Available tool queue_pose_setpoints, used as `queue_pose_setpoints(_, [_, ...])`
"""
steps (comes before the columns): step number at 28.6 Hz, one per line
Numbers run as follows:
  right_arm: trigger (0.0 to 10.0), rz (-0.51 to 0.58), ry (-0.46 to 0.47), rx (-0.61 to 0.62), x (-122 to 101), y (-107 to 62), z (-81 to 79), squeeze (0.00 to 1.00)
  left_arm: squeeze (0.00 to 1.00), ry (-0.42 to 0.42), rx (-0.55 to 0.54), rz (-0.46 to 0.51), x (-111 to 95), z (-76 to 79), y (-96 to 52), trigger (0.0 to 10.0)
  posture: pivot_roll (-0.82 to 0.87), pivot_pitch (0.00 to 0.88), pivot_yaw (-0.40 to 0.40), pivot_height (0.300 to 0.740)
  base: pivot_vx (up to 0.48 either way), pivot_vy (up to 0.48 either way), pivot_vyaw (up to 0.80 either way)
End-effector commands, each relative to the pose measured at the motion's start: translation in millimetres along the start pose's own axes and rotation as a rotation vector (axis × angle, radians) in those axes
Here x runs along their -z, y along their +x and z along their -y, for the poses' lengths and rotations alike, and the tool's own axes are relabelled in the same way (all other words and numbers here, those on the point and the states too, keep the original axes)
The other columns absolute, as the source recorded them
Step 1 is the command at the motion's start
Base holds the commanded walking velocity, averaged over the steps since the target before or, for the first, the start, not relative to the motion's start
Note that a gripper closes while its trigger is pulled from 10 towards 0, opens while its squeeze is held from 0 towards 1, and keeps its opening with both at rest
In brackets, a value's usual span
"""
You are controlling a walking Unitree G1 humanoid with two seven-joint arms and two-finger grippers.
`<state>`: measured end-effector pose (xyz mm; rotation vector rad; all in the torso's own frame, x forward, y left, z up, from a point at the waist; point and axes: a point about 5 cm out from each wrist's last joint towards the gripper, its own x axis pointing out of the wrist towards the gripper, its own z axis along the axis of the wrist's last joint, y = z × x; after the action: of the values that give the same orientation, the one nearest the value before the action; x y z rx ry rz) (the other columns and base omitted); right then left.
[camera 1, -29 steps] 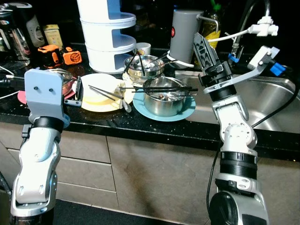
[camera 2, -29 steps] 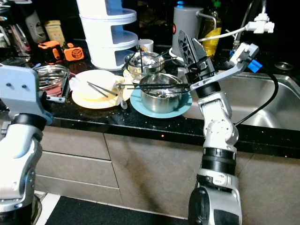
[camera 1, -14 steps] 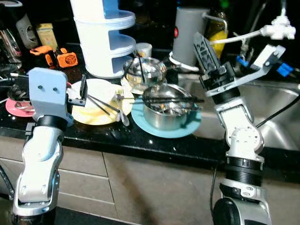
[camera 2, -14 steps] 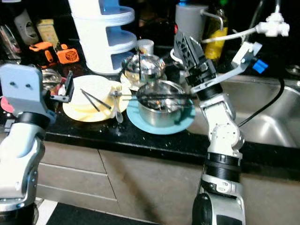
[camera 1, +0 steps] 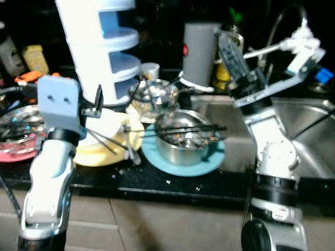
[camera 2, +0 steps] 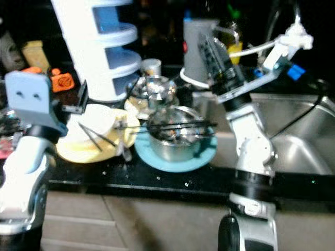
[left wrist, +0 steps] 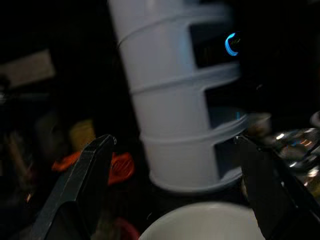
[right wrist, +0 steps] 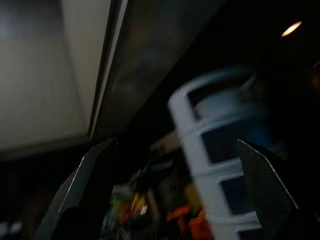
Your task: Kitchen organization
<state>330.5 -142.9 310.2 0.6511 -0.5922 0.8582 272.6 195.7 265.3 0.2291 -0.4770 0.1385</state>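
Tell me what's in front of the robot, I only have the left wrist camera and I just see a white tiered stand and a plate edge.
Observer: A steel pot sits on a blue plate, with black chopsticks laid across its rim.
Operator: Where's the left gripper?
Observer: The left gripper is open, above the yellow plate, beside the white stand.
Operator: And the right one?
Observer: The right gripper is raised, open, near the grey jug, beside the sink.

Place: it was a home kitchen.
Evidence: a black counter point(camera 1: 172, 180), steel sink point(camera 1: 309, 136), tap point(camera 1: 285, 18), and dirty pots point(camera 1: 183, 138) and plates point(camera 1: 107, 144) showed it.
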Motion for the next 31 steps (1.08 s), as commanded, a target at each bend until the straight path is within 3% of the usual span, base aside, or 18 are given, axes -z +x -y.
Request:
queue_pose_setpoints(1, [10.0,-0.014,-0.035,-0.012,-6,-1.6,0.8,0.0,0.0,-0.01,0.015,-0.017,3,3.1,-2.2,10.0,0.03,0.0,-0.037,0.74,0.0,0.0,0.0])
queue_pose_setpoints(5, [10.0,-0.141,-0.18,-0.178,-24,-4.6,-8.1,0.0,0.0,-0.013,0.025,-0.053,9,8.2,-10.4,10.0,0.03,0.0,-0.039,0.74,0.0,0.0,0.0])
queue_pose_setpoints(6, [10.0,-0.141,-0.18,-0.178,-24,-4.6,-8.1,0.0,0.0,-0.013,0.025,-0.053,9,8.2,-10.4,10.0,0.03,0.0,-0.039,0.74,0.0,0.0,0.0])
queue_pose_setpoints(7, [10.0,-0.314,-0.317,-0.242,-22,-7.7,-9.7,0.0,0.0,-0.015,0.027,-0.079,14,10.2,-15.9,10.0,0.03,0.0,-0.04,0.74,0.0,0.0,0.0])
queue_pose_setpoints(8, [10.0,-0.314,-0.317,-0.242,-22,-7.7,-9.7,0.0,0.0,-0.015,0.027,-0.079,14,10.2,-15.9,10.0,0.03,0.0,-0.04,0.74,0.0,0.0,0.0])
queue_pose_setpoints(11, [10.0,-0.563,-0.497,-0.273,-17,-13.2,-5.0,0.0,0.0,-0.02,0.032,-0.119,21,13.5,-25.2,10.0,0.03,0.0,-0.04,0.74,0.0,0.0,0.0])
queue_pose_setpoints(14, [10.0,-0.663,-0.546,-0.371,-23,-13.2,-13.1,0.0,0.0,-0.035,0.046,-0.157,27,18.5,-36.8,10.0,0.03,0.0,-0.044,0.74,0.0,0.0,0.0])
queue_pose_setpoints(16, [10.0,-0.772,-0.62,-0.454,-29,-13.9,-18.9,0.0,0.0,-0.056,0.06,-0.188,30,23.2,-47.7,10.0,0.03,0.0,-0.046,0.74,0.0,0.0,0.0])
queue_pose_setpoints(18, [10.0,-0.904,-0.714,-0.466,-28,-13.5,-14.9,0.0,0.0,-0.077,0.077,-0.204,31,27.8,-57.2,10.0,0.03,0.0,-0.049,0.74,0.0,0.0,0.0])
queue_pose_setpoints(23, [10.0,-1.099,-0.784,-0.505,-27,-15.6,-9.3,0.0,0.0,-0.098,0.107,-0.203,25,37.4,-71.4,10.0,0.05,0.0,-0.057,0.74,0.0,0.0,0.0])
queue_pose_setpoints(29, [10.0,-1.347,-0.851,-0.468,-23,-28.5,10.4,0.0,0.0,-0.096,0.122,-0.194,22,44.1,-73.3,10.0,0.05,0.0,-0.061,0.74,0.0,0.0,0.0])
queue_pose_setpoints(31, [10.0,-1.347,-0.851,-0.468,-23,-28.5,10.4,0.0,0.0,-0.096,0.122,-0.194,22,44.1,-73.3,10.0,0.05,0.0,-0.061,0.74,0.0,0.0,0.0])
